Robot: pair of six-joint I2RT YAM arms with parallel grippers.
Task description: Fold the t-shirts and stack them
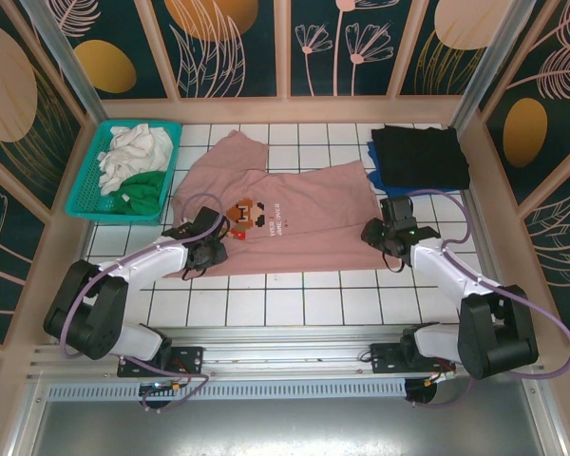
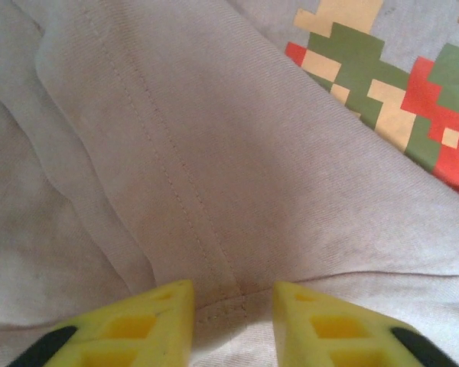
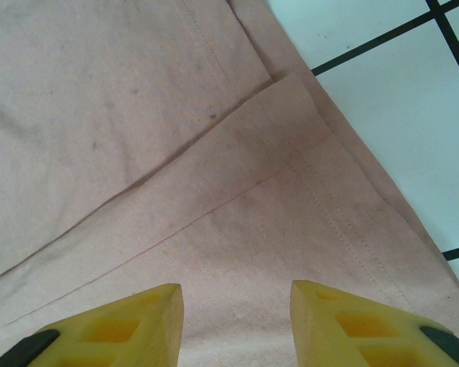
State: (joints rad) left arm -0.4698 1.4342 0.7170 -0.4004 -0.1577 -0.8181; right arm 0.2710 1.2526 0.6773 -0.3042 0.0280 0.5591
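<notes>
Jaws are standing part-open at both side edges of the dusty-pink t-shirt (image 1: 294, 199) lying partly folded on the bench (image 1: 266, 304), the left pair closer-set astride a seam ridge (image 2: 183, 206), grip unconfirmed, evidently positioning for a two-sided fold.

A: Where's the pink shirt (image 1: 304, 214)?
B: Partly folded, print up, in the middle, slightly creased.
A: The others?
B: White shirt (image 1: 133, 150) and green shirt (image 1: 144, 193) crumpled far left; black shirt (image 1: 420, 154) folded atop blue shirt (image 1: 375, 176), far right.
</notes>
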